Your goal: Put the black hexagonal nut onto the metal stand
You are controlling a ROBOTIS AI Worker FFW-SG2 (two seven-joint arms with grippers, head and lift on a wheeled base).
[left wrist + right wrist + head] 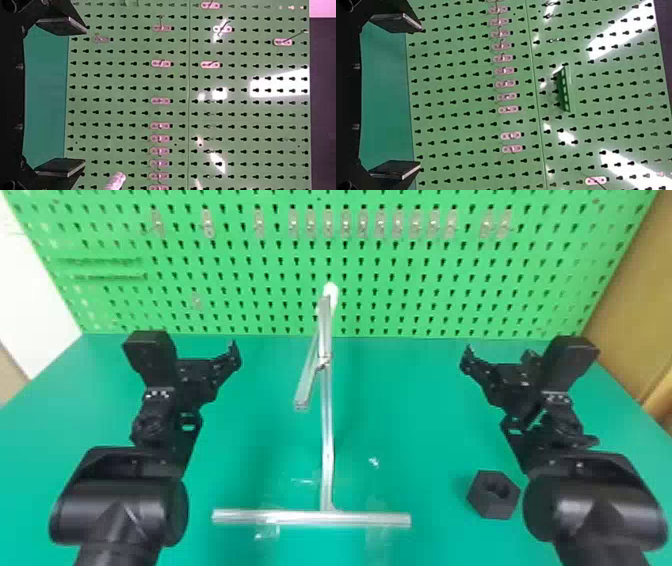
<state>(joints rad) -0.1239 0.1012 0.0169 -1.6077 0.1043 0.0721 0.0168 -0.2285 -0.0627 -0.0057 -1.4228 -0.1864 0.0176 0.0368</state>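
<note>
The black hexagonal nut lies on the green table at the right, its hole showing, close beside the right forearm. In the middle stands the metal stand, with a crossbar base, an upright and slanted arms near its top. My left gripper is left of the stand, open and holding nothing; in the left wrist view the left gripper has its fingers wide apart. To the right of the stand, beyond the nut, is my right gripper. The right wrist view has the right gripper open too, nothing between its fingers.
A green pegboard with small metal hooks rises behind the table. Clear tape holds the stand's base near the front. The stand's white tip appears in the left wrist view. A brown surface borders the right side.
</note>
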